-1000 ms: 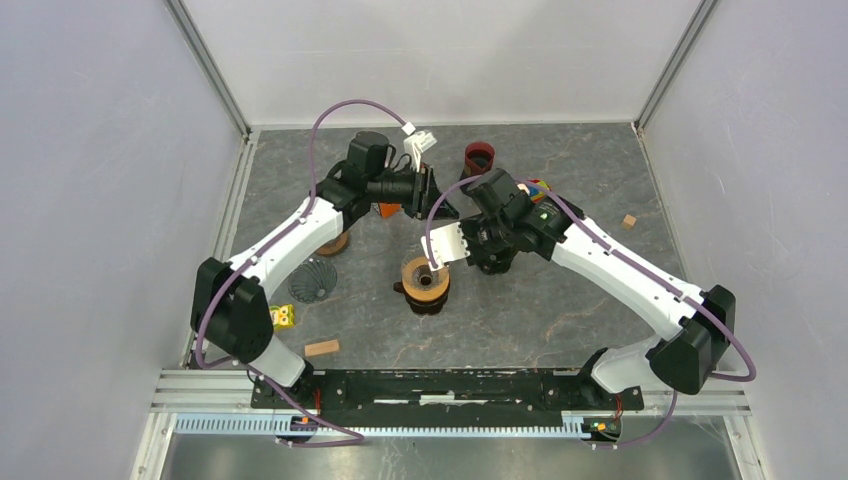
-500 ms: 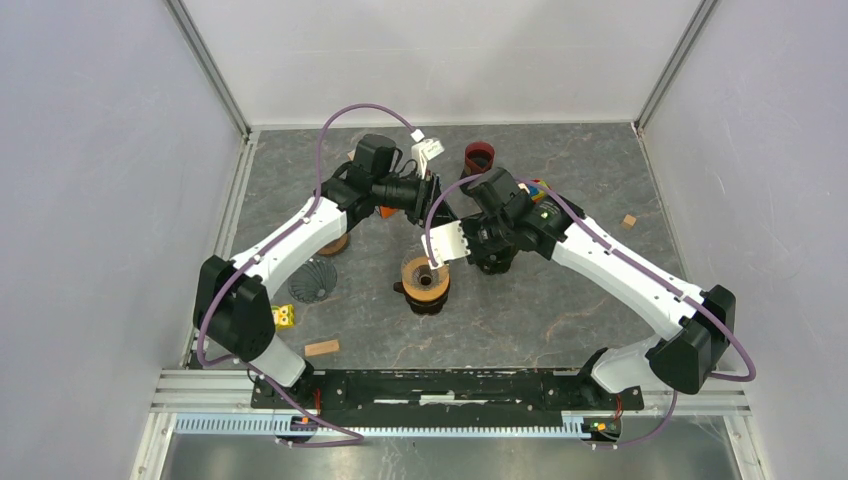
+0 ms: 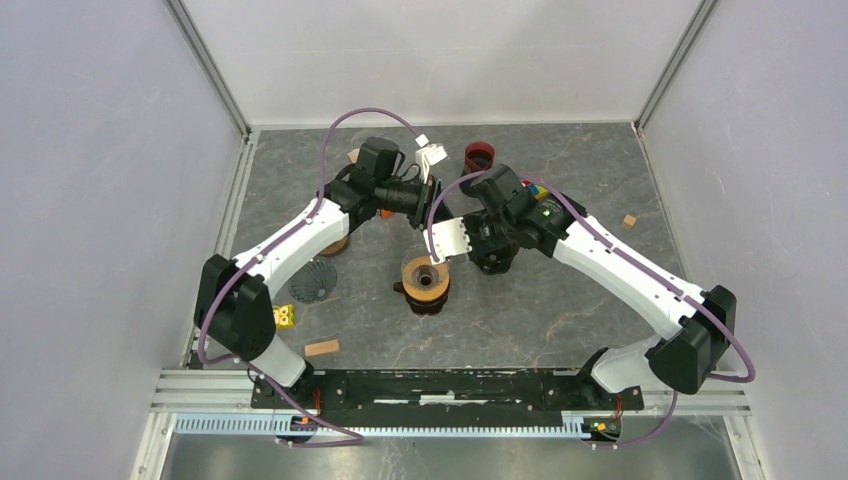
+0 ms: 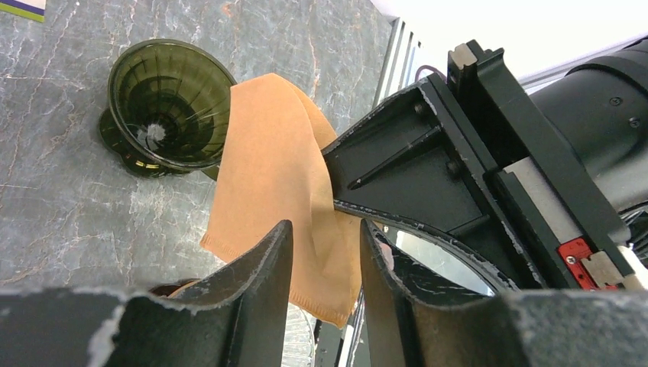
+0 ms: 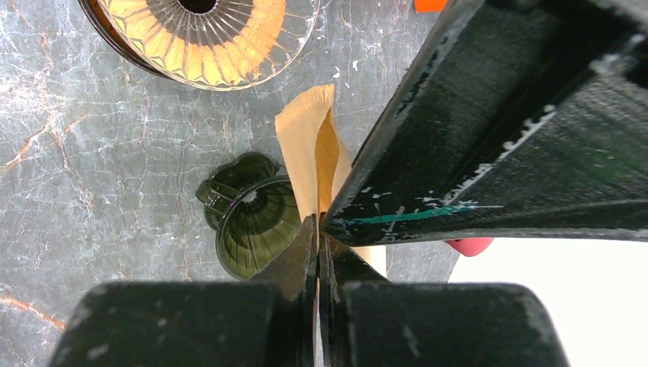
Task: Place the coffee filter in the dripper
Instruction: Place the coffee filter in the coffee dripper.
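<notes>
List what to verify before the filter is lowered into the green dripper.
1. Right gripper shut on the coffee filter: ok.
2. Left gripper clear of the filter: not ok; its open jaws straddle the filter's lower part.
3. Filter spread into a cone: not ok; it hangs nearly flat.
4. Green dripper upright and empty: ok.
5. Filter centred over the dripper: cannot tell.
</notes>
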